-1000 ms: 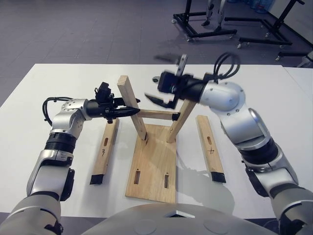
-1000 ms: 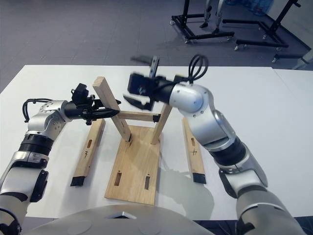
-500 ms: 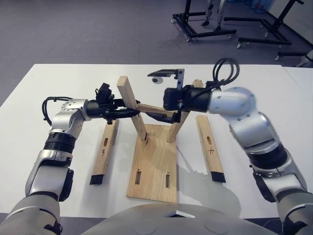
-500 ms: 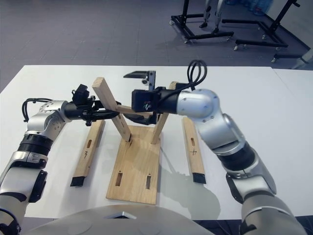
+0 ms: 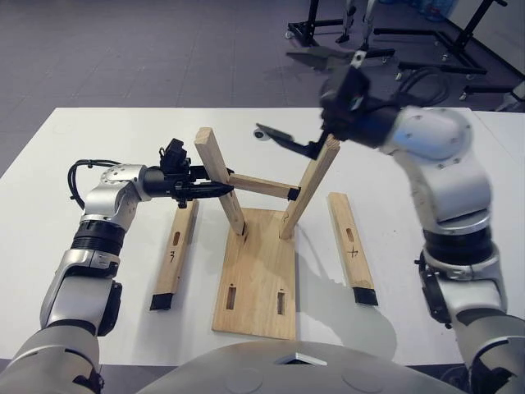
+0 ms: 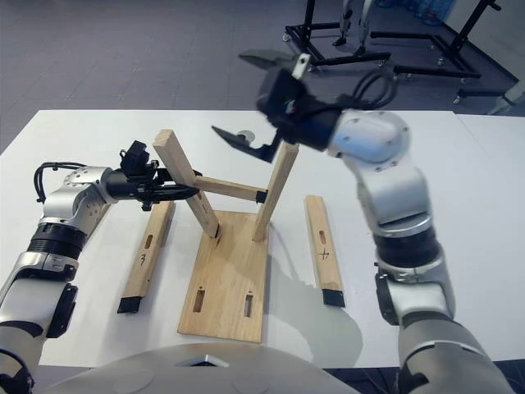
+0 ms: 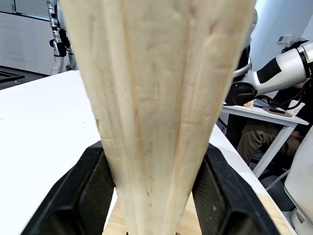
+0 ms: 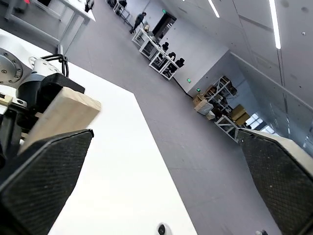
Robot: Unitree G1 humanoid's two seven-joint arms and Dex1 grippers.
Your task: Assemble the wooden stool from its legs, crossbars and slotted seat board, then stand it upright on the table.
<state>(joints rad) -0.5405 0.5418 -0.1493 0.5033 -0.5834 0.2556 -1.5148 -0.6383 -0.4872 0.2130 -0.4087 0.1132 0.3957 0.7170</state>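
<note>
Left wrist view: the pale, straight-grained left leg [image 7: 156,98] is pinched between the left gripper's [image 5: 220,189] black fingers [image 7: 90,191]. It is seated, tilted, in the flat seat board [image 5: 261,271]. The right gripper [image 5: 275,92] is spread wide just above the right leg [image 5: 308,189].

Pale rectangular wooden seat board [image 5: 256,283] lies flat, near slots still empty. 2 plain wood legs stand in its far slots, both tilted: left leg [image 5: 215,160] & right leg [image 5: 309,185], w/ a thin wooden crossbar [image 5: 261,186] btwn them. Left loose leg [image 5: 175,250] & right loose leg [image 5: 351,257], slotted w/ black tips, lie flat either side of the board.
</note>
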